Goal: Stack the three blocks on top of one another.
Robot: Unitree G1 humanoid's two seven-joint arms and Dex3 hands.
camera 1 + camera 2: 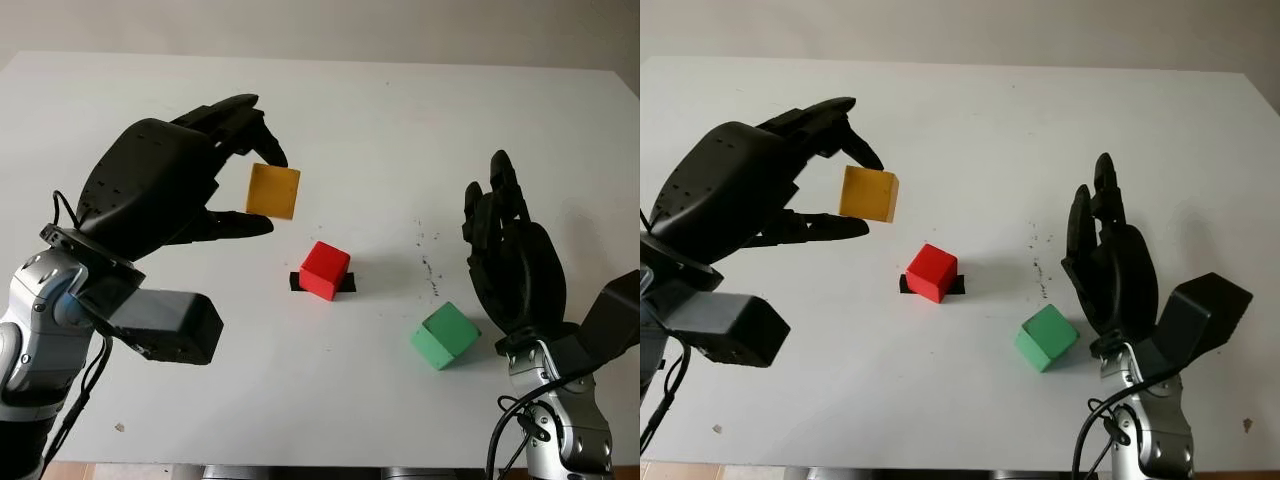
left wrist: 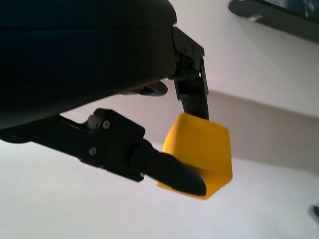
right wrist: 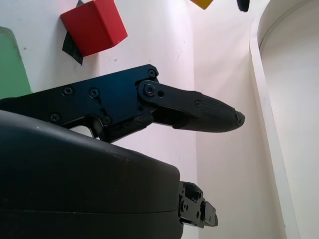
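The small red cube-shaped block (image 1: 325, 270) sits on the white table (image 1: 400, 120), partly covering a patch of black tape (image 1: 297, 281) stuck to the tabletop, and everything else can be placed from it. Up and to the left of the red block, clear of the table surface, the yellow cube-shaped block (image 1: 273, 190) is pinched in the black three-finger left hand (image 1: 170, 195): the fingertips (image 2: 192, 94) press on its far upper side while the thumb bears on its near lower side, so the hand is closed around the block and holding it in the air. The yellow block is not over the red one but offset to the left and farther from the robot. To the right of the red block and nearer the robot lies the green cube-shaped block (image 1: 445, 336), resting on the table well apart from the red one and turned slightly askew. Just to the right of the green block stands the black right hand (image 1: 512, 260), empty, unclenched and pointing away from the robot, close beside the green block but not gripping it.
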